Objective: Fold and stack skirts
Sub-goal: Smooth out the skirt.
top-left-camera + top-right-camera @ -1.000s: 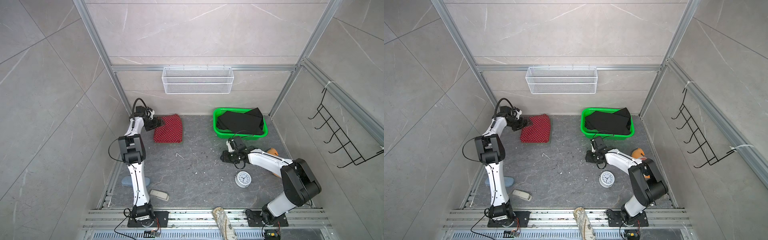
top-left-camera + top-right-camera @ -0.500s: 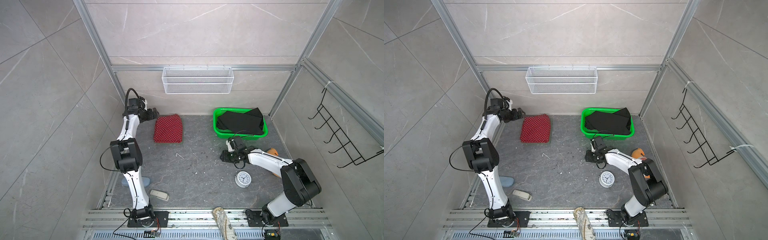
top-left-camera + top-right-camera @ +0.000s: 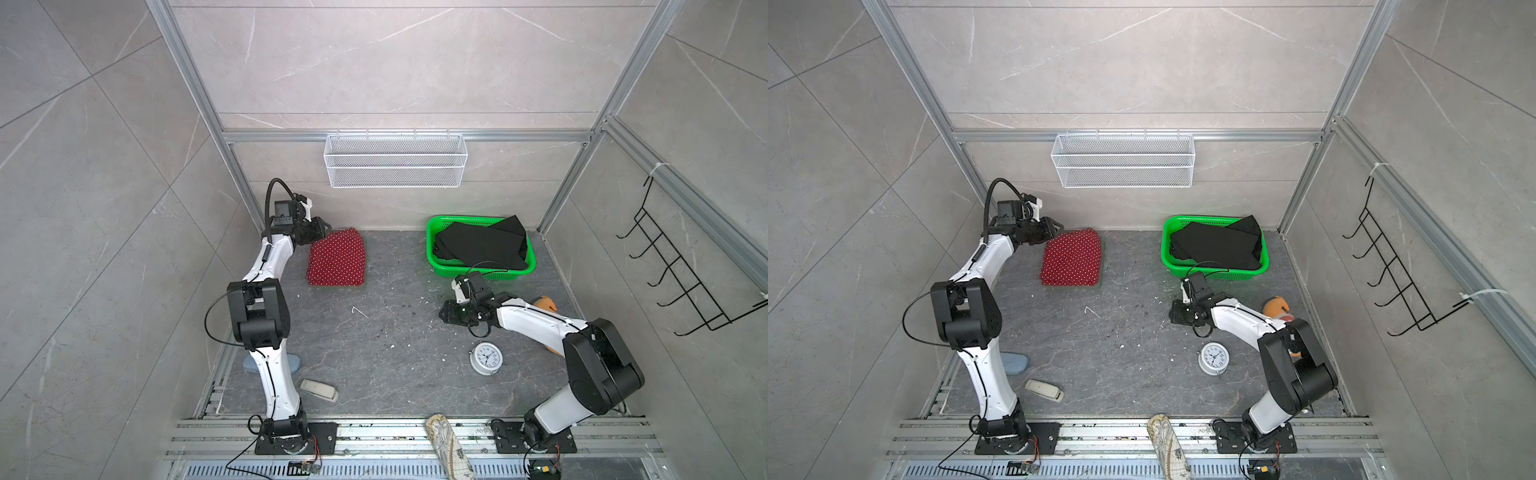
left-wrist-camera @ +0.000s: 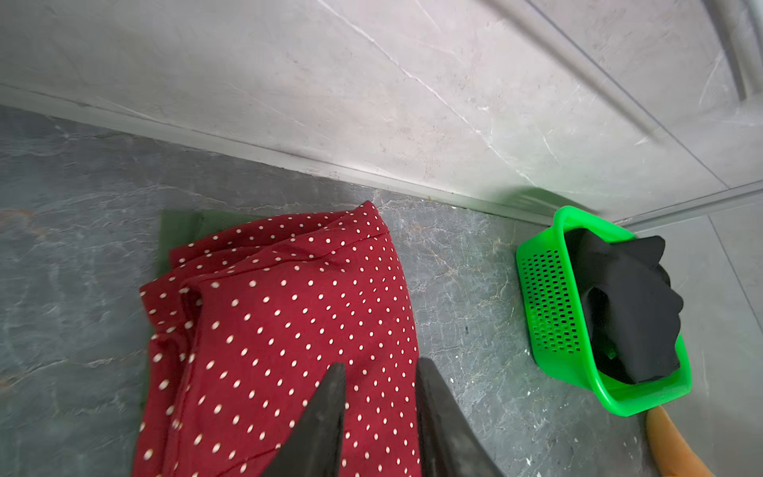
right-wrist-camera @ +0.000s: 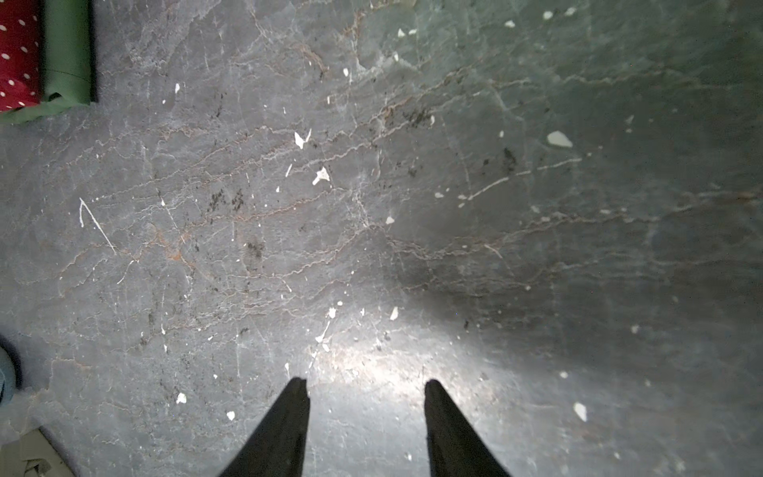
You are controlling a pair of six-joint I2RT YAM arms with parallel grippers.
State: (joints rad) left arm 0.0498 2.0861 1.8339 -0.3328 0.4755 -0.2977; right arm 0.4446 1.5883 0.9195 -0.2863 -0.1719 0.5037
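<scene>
Skirts: two stacked, one still to do.

Near: right tool (image 5: 366,386) hangs over the bare grey, veined stone-look bench (image 5: 454,186). Its jaws are half apart and empty, same as a second ago.

Mid: the red polka-dot cloth skirt (image 3: 337,259) is folded to a soft rectangle with rumpled ridges along one side. It lies on the plain olive green skirt (image 4: 177,227), of which only a thin edge shows.

The left tool (image 3: 322,230) was at the red skirt's left edge a second ago with jaws wide. It drew off toward the wall and now sits just over the far left corner, jaws narrowed, nothing between them. Red fold judged not yet finished.

Far: the plain black skirt (image 3: 482,245) is matte and limp, heaped in the green perforated plastic basket (image 3: 430,243) with one corner over the rim. Likely next.
</scene>
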